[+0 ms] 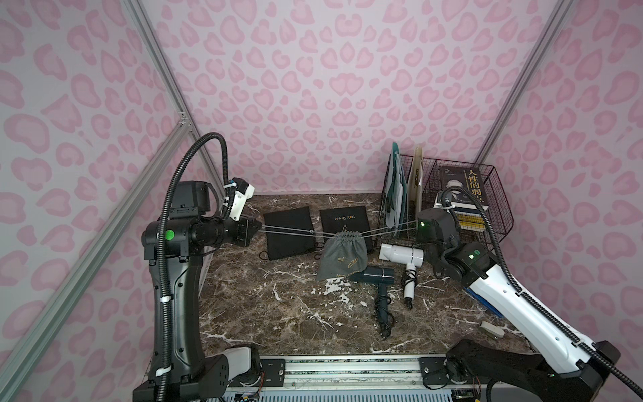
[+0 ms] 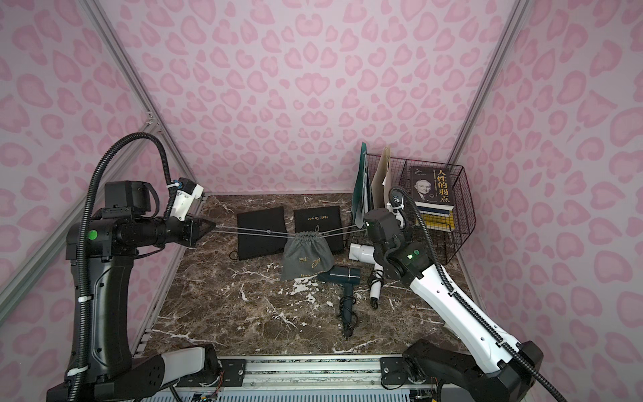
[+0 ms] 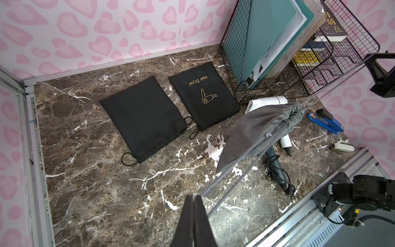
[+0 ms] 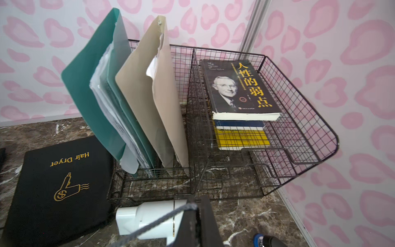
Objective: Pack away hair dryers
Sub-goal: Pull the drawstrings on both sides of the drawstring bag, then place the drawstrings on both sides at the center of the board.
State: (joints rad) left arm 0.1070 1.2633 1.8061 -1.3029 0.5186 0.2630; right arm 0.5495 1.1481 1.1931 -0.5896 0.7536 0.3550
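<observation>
A grey drawstring pouch (image 1: 342, 255) hangs a little above the marble table, its mouth gathered shut, and what is inside is hidden. Its grey cords (image 1: 295, 230) run taut to both sides. My left gripper (image 1: 259, 228) is shut on the cord ends at the left, seen pinched in the left wrist view (image 3: 194, 197). My right gripper (image 1: 417, 222) is shut on the cord (image 4: 162, 218) at the right. A white hair dryer (image 1: 403, 255) lies below the right gripper. A dark teal hair dryer (image 1: 375, 275) lies beside the pouch's lower corner, its black lead coiled on the handle.
Two flat black pouches (image 1: 288, 231) (image 1: 344, 222) lie at the back of the table. A black wire rack (image 1: 494, 195) with folders and stacked books fills the back right corner. A blue tool (image 3: 327, 124) and a small white object (image 1: 492, 329) lie near the right arm.
</observation>
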